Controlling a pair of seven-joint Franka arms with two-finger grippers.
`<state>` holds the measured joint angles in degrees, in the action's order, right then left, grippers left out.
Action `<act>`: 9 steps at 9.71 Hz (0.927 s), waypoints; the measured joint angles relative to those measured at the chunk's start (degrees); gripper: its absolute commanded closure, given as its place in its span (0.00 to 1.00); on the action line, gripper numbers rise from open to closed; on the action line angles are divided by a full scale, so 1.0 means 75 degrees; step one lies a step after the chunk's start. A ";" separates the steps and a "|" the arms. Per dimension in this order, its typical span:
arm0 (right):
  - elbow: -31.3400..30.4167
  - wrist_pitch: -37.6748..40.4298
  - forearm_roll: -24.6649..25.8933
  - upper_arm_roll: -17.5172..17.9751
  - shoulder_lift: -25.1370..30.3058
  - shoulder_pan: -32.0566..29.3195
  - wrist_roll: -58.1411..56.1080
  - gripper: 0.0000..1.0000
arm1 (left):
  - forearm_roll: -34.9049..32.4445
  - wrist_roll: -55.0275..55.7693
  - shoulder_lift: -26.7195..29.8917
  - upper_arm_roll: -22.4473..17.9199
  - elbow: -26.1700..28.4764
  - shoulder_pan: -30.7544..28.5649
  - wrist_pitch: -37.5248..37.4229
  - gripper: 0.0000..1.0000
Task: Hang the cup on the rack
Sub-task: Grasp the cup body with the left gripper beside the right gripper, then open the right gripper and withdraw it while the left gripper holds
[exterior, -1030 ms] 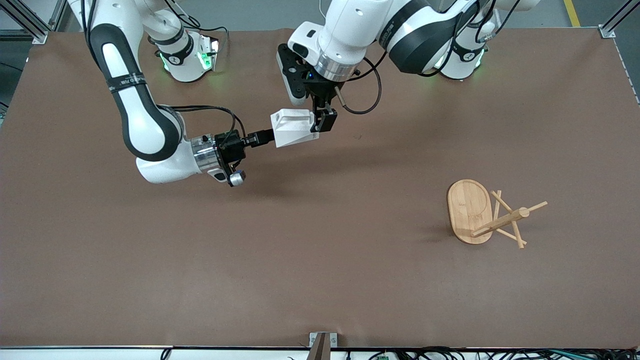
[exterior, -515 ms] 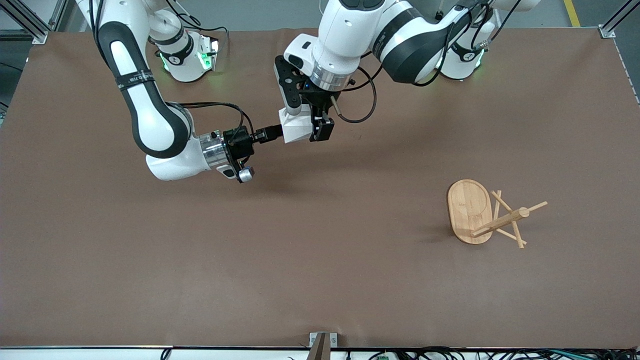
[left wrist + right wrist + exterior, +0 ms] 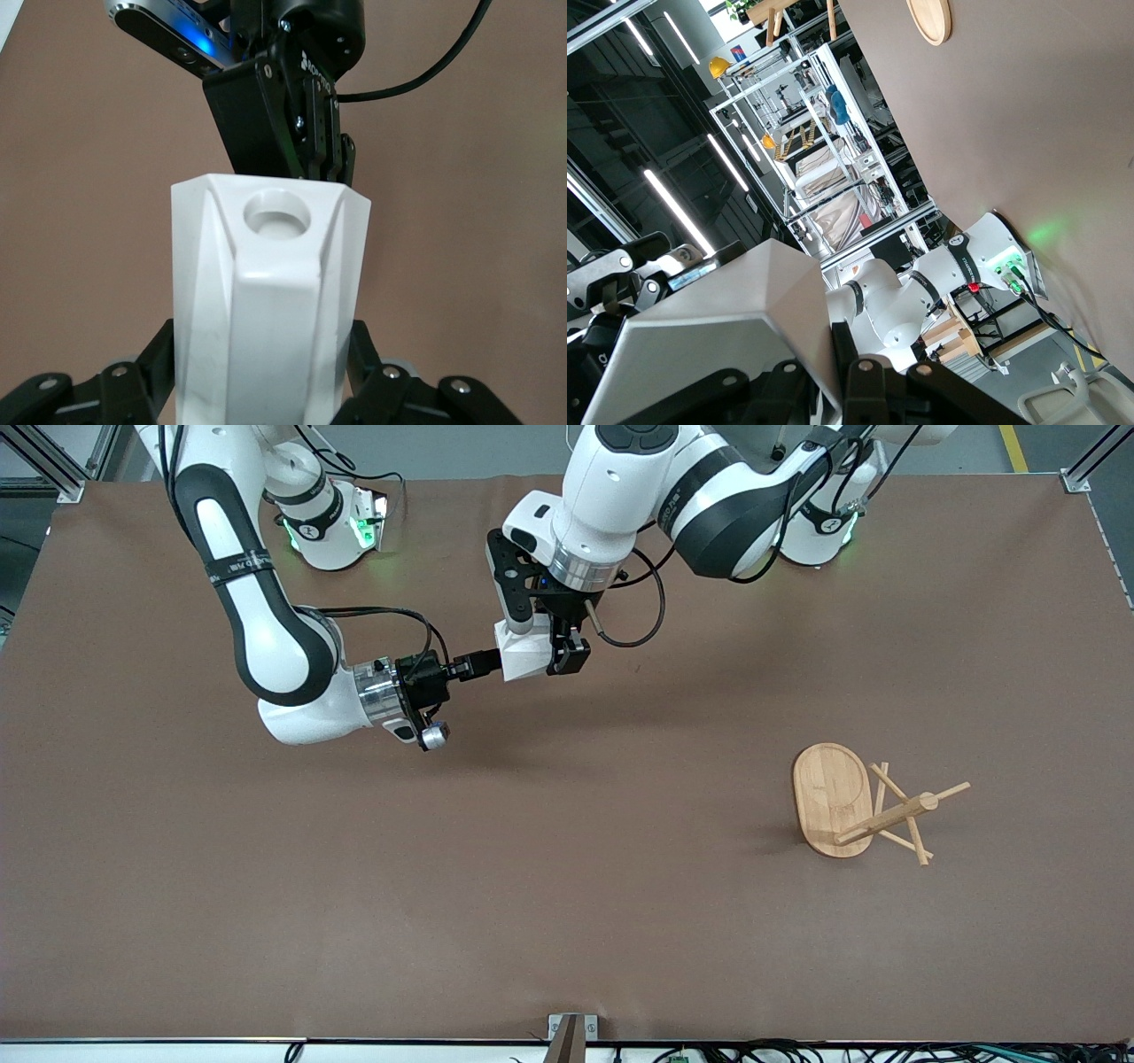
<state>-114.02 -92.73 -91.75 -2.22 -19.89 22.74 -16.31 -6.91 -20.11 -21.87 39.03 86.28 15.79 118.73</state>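
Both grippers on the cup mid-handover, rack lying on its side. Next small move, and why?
Probably open the right gripper and let go. The left gripper is already shut on the cup, held up over the table, so both arms clamp it and neither can carry it off. The rack lies tipped over away from the grippers, so it also needs standing up before hanging.

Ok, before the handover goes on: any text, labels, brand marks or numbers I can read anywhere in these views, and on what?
Lettering on the band of the right arm: too small to read.
Lettering on the black part of the left arm: too small to read.
Small white mark on the black end effector body in the left wrist view: blurred, unreadable.
Cup and rack: no text.
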 measured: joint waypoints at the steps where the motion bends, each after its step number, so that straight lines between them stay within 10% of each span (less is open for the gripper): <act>1: 0.0000 0.0000 -0.0002 0.0000 0.0000 0.0000 0.0000 0.93 | 0.0000 0.0000 0.0000 0.0000 -0.0001 0.0000 0.0000 0.94; 2: 0.0000 0.0000 -0.0005 0.0000 0.0000 0.0000 0.0002 0.32 | 0.0000 0.0000 0.0000 0.0000 -0.0002 -0.0001 0.0000 0.97; 3: 0.0000 0.0004 -0.0018 0.0000 0.0001 0.0000 0.0002 0.00 | 0.0000 0.0000 0.0000 0.0000 -0.0005 -0.0003 -0.0001 0.97; 9: 0.0060 0.0566 0.0285 -0.0161 0.0041 -0.0517 0.0051 0.00 | 0.0000 0.0005 -0.0002 -0.0030 -0.0009 -0.0105 -0.0007 0.98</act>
<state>-113.57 -88.48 -89.61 -3.42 -19.58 18.87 -15.93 -6.91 -20.07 -21.88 38.80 86.21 15.00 118.68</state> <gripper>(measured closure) 0.013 0.225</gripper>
